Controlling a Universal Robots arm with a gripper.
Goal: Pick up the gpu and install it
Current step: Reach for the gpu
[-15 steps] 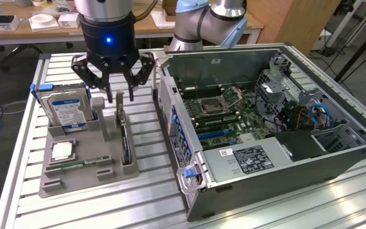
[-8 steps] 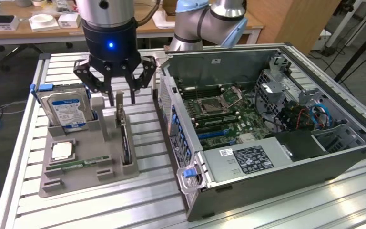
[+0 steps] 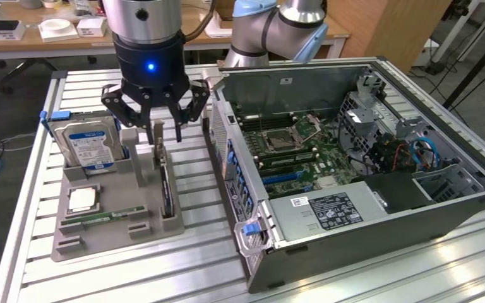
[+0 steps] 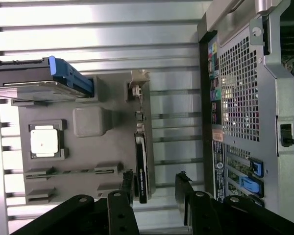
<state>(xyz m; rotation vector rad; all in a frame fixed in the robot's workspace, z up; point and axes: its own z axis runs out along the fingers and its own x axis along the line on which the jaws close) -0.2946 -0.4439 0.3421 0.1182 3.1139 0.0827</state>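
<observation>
The open computer case (image 3: 377, 243) fills the exterior view's right. At its 9 o'clock, on the slatted aluminium table (image 3: 184, 271), sits a grey parts tray (image 3: 120, 189). The arm's gripper (image 3: 158, 129) hovers over the tray's 12 o'clock end with its jaws spread wide and nothing between them gripped. At about 8 o'clock from the gripper, a blue-labelled hard drive (image 3: 89, 146) stands in its slot.

The gpu (image 3: 167, 183) stands on edge in a slot along the tray's 3 o'clock side, the side nearest the case. It lies just below the gripper, at its 6 o'clock. Its long axis runs roughly 12 to 6 o'clock in the exterior view, with its thin top edge facing upward. In the wrist view the gpu (image 4: 142, 166) lines up with the gap between the fingers (image 4: 127, 188), closer to one of them. I judge it not yet touched.
</observation>
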